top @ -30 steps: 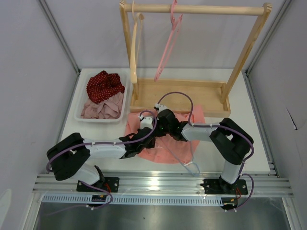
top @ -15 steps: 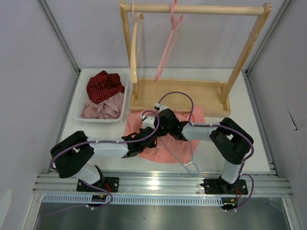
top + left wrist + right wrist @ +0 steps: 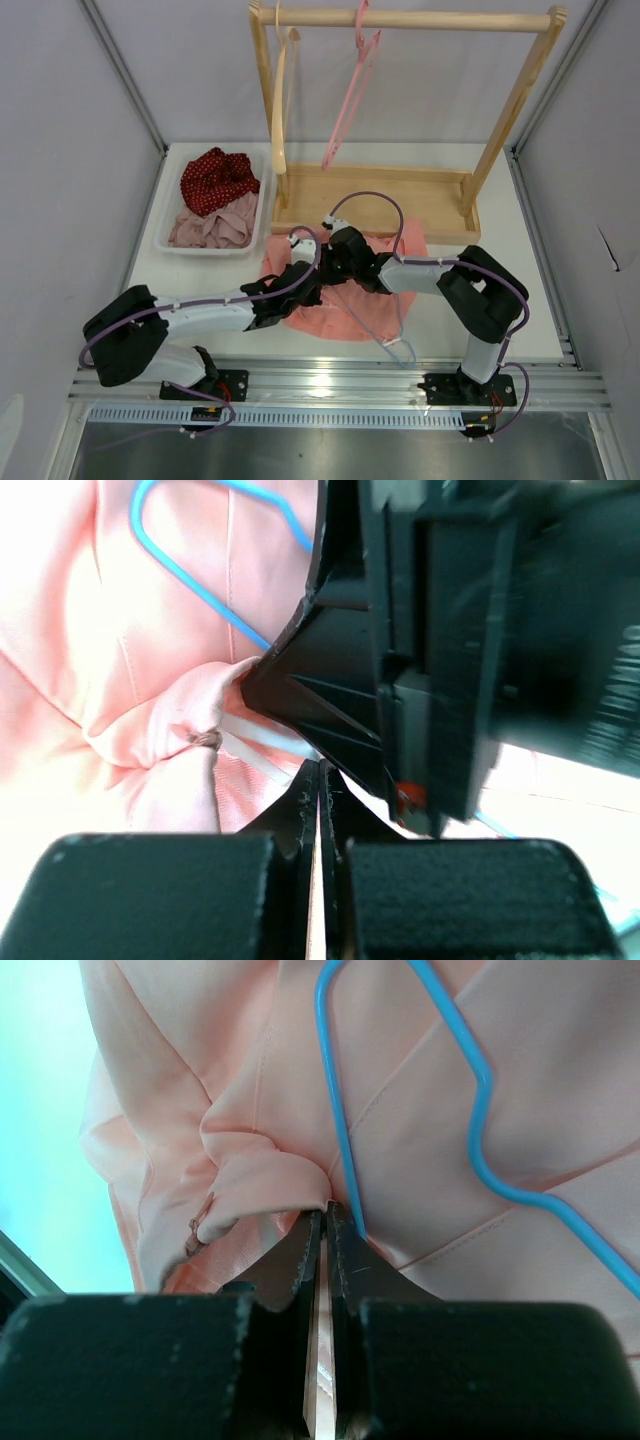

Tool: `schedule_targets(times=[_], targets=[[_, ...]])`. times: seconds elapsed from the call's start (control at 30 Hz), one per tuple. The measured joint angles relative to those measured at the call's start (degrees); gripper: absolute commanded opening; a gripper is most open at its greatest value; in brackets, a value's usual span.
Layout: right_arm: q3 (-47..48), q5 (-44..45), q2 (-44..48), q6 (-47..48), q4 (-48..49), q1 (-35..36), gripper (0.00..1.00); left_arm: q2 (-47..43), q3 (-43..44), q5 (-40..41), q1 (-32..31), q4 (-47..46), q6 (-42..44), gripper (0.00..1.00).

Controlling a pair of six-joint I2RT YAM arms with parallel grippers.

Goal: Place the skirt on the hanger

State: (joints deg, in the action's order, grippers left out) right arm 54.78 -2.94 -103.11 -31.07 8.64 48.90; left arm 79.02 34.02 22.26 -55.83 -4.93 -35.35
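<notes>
The salmon-pink skirt (image 3: 345, 310) lies spread on the table in front of the wooden rack. On it rests the pale blue hanger (image 3: 398, 343), its hook toward the near edge. Both grippers meet over the skirt's upper left part. My right gripper (image 3: 330, 268) is shut on a raised fold of the skirt (image 3: 400, 1130), tips (image 3: 322, 1210) right beside the hanger wire (image 3: 330, 1090). My left gripper (image 3: 308, 275) is shut, its tips (image 3: 320, 770) pinched at the skirt's bunched edge (image 3: 150, 680), just below the right gripper's black body (image 3: 420, 650). The hanger (image 3: 190, 580) crosses the cloth behind.
A white tray (image 3: 165, 225) at the left holds a red white-dotted cloth (image 3: 215, 178) and a mauve-pink cloth (image 3: 215, 228). Behind the skirt stands the wooden rack (image 3: 400, 195), with a pink hanger (image 3: 350, 100) and a wooden hanger (image 3: 280, 100) on its rail.
My left gripper has closed from open to shut at the skirt's edge, and the left arm has risen slightly. The right arm, skirt and hanger have stayed put.
</notes>
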Motion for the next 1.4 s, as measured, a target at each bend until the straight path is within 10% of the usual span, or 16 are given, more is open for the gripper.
schedule_targets(times=[0.57, 0.93, 1.4], targets=[[0.2, 0.9, 0.0, 0.0, -1.1, 0.1, 0.02, -10.3, -0.7, -3.5, 7.8, 3.0, -0.7, 0.0], [1.4, 5.2, 2.0, 0.0, -5.7, 1.6, 0.32, -4.7, -0.2, -5.4, 10.6, 2.4, -1.3, 0.0], [3.7, 10.3, 7.3, -1.5, -13.9, 1.9, 0.43, -4.3, -0.2, -6.4, 11.7, 1.0, -2.2, 0.0]])
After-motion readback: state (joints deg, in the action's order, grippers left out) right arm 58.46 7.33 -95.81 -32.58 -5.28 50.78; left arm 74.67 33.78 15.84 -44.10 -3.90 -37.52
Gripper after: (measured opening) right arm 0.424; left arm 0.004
